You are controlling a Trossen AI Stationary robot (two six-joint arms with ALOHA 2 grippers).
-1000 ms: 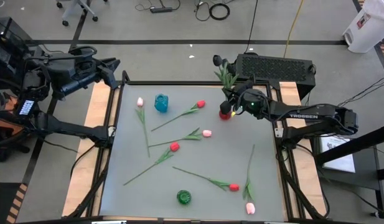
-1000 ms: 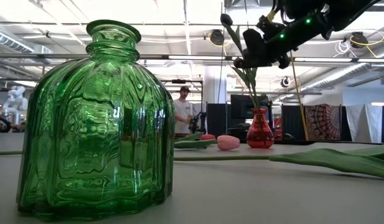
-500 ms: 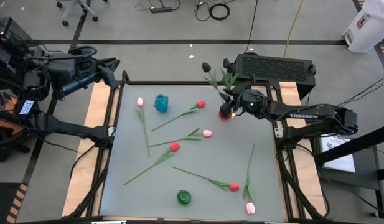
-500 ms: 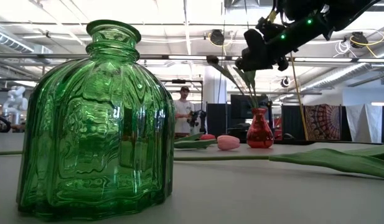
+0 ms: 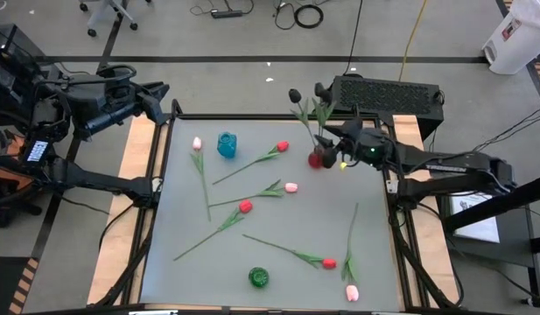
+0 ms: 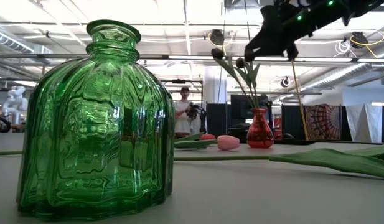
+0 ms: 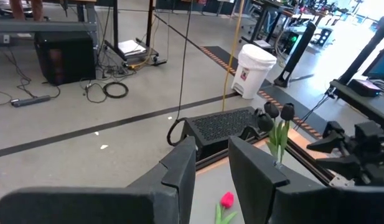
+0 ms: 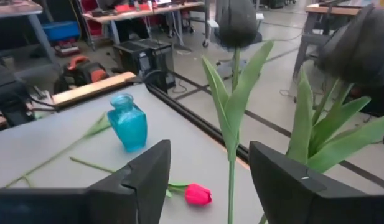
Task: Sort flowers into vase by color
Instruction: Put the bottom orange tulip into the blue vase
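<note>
Right gripper (image 5: 337, 143) hovering at upper centre-right of the high view, just beside and above the red vase (image 5: 316, 159), fingers (image 8: 148, 177) standing apart with nothing between them. Three black tulips (image 5: 294, 94) standing in that red vase, heads leaning toward the top of the frame, past the table's far edge. In the low view, the same red vase (image 6: 260, 132) sitting right of centre with the dark buds above it and the right gripper (image 6: 271, 42) hanging over them.

Left gripper (image 5: 162, 90) waiting at upper left, off the table (image 5: 182, 271) corner; jaws parted, holding nothing.

Lying across the table: three red tulips (image 5: 245, 206), three pink tulips (image 5: 291, 187). Blue vase (image 5: 227, 144) standing upper left of the mat, green vase (image 5: 259, 277) at bottom centre, filling the left of the low view.
</note>
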